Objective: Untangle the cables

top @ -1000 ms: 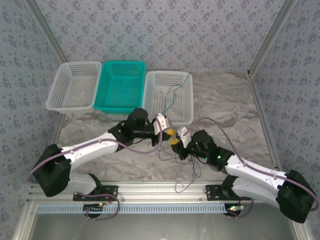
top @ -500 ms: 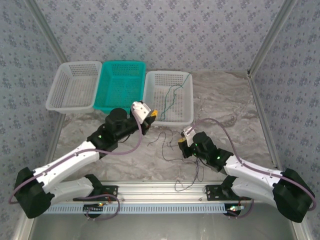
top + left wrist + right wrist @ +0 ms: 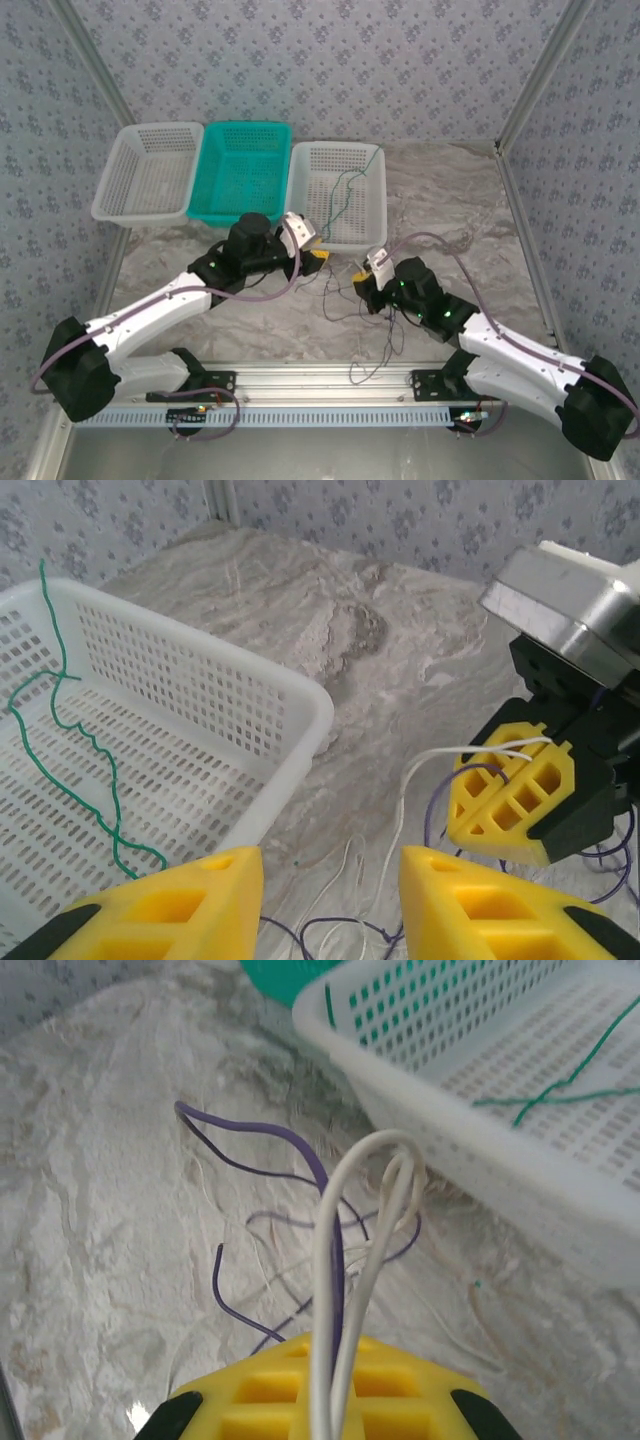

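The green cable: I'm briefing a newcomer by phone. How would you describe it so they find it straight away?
Three baskets stand in a row at the back; go to the white basket on the right, beside the teal basket. Inside lies the green cable, thin and kinked. It alone is green and in a basket; the purple and white cables lie outside.

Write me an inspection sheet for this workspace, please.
Surface: grey marbled tabletop, wires strewn mid-table.
Job's things: thin green wire inside white plastic mesh basket; thin white cable and thin purple wires over the tabletop.
Clutter: nothing seen.
End effectors: left end effector open, holding nothing; right end effector shut on the thin white cable.
Cables: thick purple-grey hoses along both arms.
Surroundings: grey patterned walls; teal plastic basket; second white mesh basket.
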Controlling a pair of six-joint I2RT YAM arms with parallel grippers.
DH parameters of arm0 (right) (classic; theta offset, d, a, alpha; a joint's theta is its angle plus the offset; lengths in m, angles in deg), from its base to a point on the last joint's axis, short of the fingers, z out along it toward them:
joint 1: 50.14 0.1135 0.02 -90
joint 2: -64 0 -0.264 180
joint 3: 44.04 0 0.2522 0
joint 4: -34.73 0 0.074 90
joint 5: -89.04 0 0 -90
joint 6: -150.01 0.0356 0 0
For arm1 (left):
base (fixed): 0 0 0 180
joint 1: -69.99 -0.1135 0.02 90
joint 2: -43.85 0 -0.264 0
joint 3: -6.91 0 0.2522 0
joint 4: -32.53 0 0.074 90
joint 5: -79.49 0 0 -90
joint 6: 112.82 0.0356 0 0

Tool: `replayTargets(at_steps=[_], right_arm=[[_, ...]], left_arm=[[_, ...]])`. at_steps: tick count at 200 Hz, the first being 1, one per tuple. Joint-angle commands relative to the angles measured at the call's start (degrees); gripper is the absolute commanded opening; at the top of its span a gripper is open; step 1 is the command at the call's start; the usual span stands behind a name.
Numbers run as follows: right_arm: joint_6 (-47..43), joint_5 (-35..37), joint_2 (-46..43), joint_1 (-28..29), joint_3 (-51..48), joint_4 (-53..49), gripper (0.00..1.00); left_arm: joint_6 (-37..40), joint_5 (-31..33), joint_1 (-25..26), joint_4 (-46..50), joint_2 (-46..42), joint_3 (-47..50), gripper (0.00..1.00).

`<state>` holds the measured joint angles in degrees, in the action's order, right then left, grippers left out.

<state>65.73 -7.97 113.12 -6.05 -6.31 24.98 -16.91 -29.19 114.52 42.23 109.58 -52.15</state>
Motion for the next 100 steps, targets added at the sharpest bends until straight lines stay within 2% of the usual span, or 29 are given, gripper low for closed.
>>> replayTargets(at_steps=[1,12,30,47,54,73,100], right_arm=[[-0.43,-1.74,-0.80,-0.81,2.61,-2.99,0.00],[0.35,-1.09,-0.82,-1.01,3.31,-3.90,0.00],[2.08,-0.05,-1.69,-1.79,3.81,-4.52,0.00],[3.30,-1.07,-2.85,-2.65,3.51,-3.51,0.00],[3.58,-1.17,-2.97,-2.89,3.39,-3.14,0.00],[4.07,-1.18,-2.70,-3.25,2.69,-1.72,0.00],[5.00,-2.21,-1.35,-3.34,2.31,-0.23,0.00]], left_arm=[[-5.86,2.34,-1.29,-5.81,-7.40,3.66,0.41],[-8.72,6.77,-2.61,-4.87,-11.04,5.76,0.44],[-16.85,20.03,-4.70,3.46,-15.54,6.82,0.49],[-30.82,31.31,-7.37,14.20,-18.67,7.56,0.52],[-37.22,34.11,-8.83,18.46,-19.65,8.20,0.55],[-50.77,33.45,-14.96,28.55,-18.69,9.54,0.58],[-57.27,25.59,-22.57,29.34,-11.26,11.99,0.58]])
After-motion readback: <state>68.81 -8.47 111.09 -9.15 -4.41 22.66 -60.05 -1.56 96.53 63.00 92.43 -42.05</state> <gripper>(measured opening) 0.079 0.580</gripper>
